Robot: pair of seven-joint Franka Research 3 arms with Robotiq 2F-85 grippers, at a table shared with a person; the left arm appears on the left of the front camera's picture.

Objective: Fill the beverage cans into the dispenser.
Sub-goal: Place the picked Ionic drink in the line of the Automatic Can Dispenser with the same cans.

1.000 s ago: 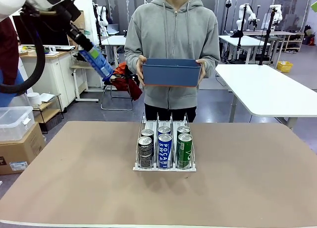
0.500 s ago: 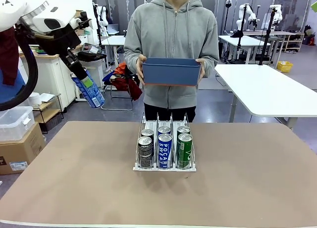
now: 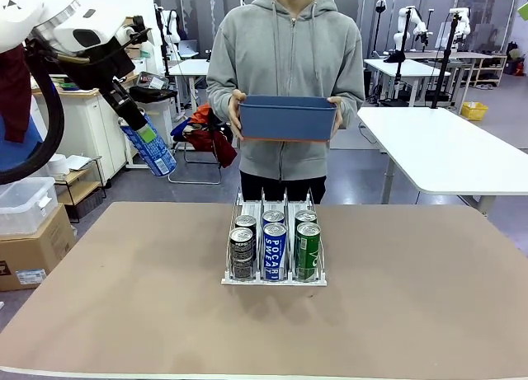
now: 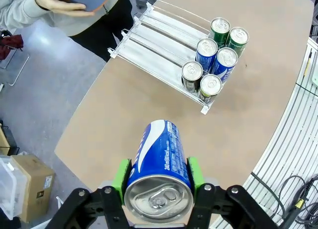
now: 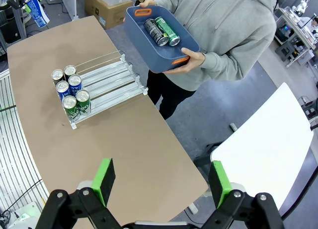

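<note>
My left gripper (image 3: 142,135) hangs high over the floor beyond the table's far left corner, shut on a blue beverage can (image 3: 155,156) with white lettering that tilts down to the right. In the left wrist view the green pads (image 4: 120,174) clamp this can (image 4: 158,162) on both sides. The clear dispenser (image 3: 273,282) stands at mid-table with several cans (image 3: 275,246) at the front of its three lanes: dark, blue, green. Its rear lanes (image 4: 149,38) are bare. My right gripper (image 5: 162,180) is open, high above the table's right end.
A person at the far side holds a blue bin (image 3: 287,120) at chest height with both hands. In it lie a dark can (image 5: 155,31) and a green can (image 5: 166,31). Boxes and a cabinet stand to the left of the table.
My left gripper has carried the blue can down and to the left, and the can now tilts downward. The person still holds the bin.
</note>
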